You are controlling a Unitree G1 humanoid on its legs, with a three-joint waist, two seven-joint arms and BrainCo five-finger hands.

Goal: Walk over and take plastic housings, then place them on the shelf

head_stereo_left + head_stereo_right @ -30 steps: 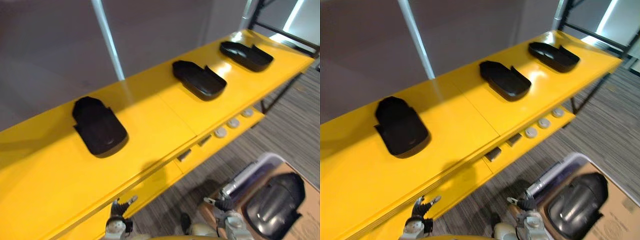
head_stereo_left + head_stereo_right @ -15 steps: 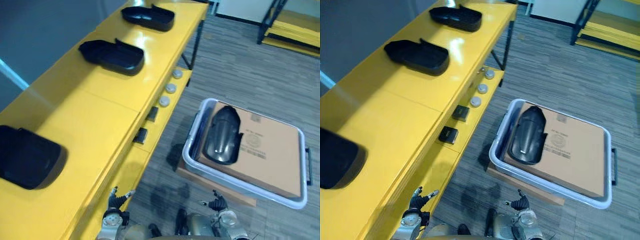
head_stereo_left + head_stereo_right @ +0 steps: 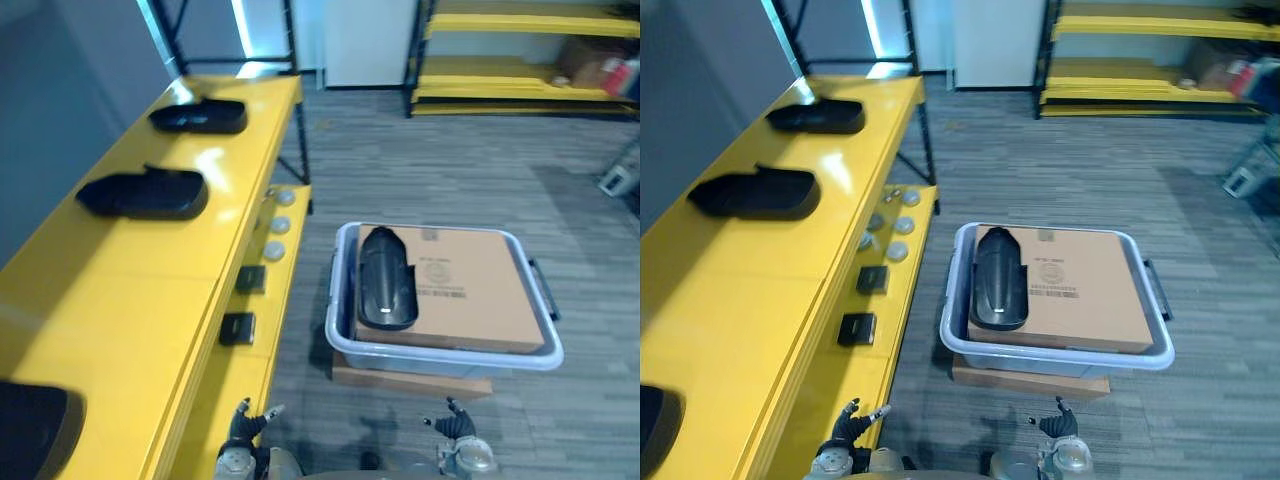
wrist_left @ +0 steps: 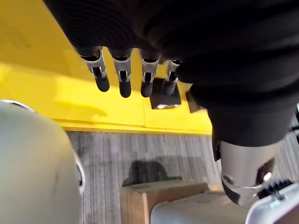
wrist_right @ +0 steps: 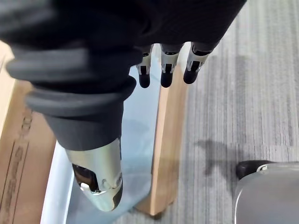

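Shelf (image 3: 130, 290) runs along 9 o'clock side, other housings (image 3: 143, 193) on top. Bin (image 3: 540, 352) on floor at 1 o'clock, box (image 3: 470, 290) inside. Housing (image 3: 385, 278) lies on box's left part, long axis 12–6. Sits at 11 o'clock from right hand (image 3: 455, 425) and 1 o'clock from left hand (image 3: 243, 425). Right hand nearer, both well apart. Fingers of both straight, holding nothing.

Storeroom: yellow shelving (image 3: 120, 270), carpet floor (image 3: 440, 180)
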